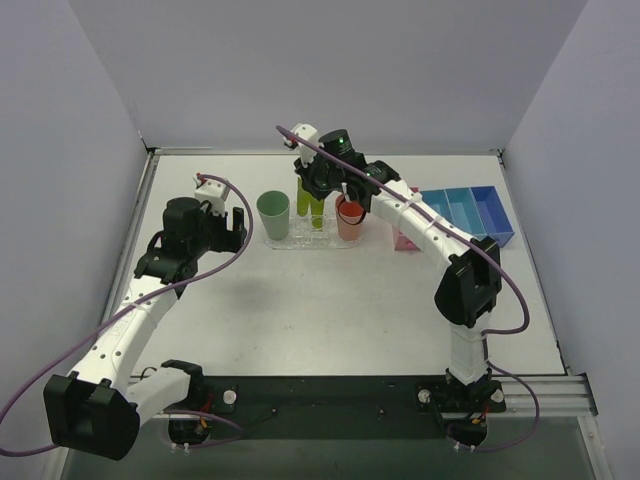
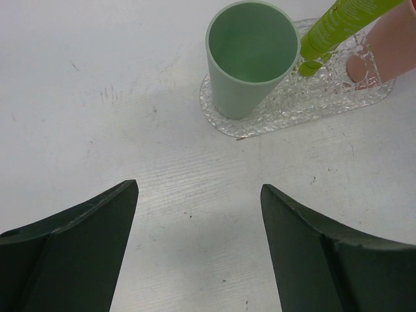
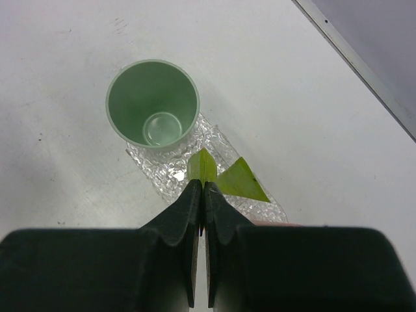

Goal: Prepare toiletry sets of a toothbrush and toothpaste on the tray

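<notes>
The clear bumpy tray (image 1: 300, 243) lies at mid-table with a green cup (image 1: 272, 215) on its left end and a salmon cup (image 1: 350, 220) on its right. Two lime-green tubes (image 1: 305, 203) stand upright between the cups. My right gripper (image 1: 322, 188) hangs over them, shut on the flat top end of one tube (image 3: 203, 166); the second tube's end (image 3: 240, 182) shows just to its right. No toothbrush can be seen in the salmon cup. My left gripper (image 2: 198, 188) is open over bare table, short of the green cup (image 2: 250, 55).
Blue bins (image 1: 470, 210) and a pink bin (image 1: 405, 238) sit to the right of the tray, partly behind the right arm. The table's back edge (image 3: 354, 62) runs just behind the tray (image 3: 170, 177). The green cup (image 3: 153, 104) holds nothing.
</notes>
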`<state>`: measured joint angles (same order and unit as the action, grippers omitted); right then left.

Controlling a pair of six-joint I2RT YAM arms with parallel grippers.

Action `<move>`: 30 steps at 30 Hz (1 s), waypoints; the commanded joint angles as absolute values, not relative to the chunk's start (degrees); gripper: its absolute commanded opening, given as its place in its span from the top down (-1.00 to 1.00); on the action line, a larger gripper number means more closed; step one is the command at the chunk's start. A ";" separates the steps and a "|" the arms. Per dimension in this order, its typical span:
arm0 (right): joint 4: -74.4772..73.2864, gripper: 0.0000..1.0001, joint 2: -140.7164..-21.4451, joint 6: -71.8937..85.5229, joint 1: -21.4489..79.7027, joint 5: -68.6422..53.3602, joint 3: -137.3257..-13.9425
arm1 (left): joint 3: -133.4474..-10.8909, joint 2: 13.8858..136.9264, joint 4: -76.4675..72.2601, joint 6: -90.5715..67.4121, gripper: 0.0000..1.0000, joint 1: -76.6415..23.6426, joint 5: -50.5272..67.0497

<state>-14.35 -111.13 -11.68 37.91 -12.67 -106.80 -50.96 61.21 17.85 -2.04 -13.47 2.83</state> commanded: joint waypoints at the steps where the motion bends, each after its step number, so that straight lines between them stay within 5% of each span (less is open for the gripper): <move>1: -11.34 1.00 -111.36 -12.13 37.35 -12.83 -110.30 | -53.70 60.38 17.05 -0.97 -0.74 -13.71 2.20; 30: -10.28 1.00 -114.26 -14.41 37.44 -11.07 -111.36 | -53.61 60.64 16.96 -0.62 -0.74 -13.71 2.11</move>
<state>-13.47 -114.87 -13.61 37.82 -11.70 -108.44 -50.96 61.21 17.85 -1.17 -13.47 2.55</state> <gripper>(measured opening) 0.005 0.868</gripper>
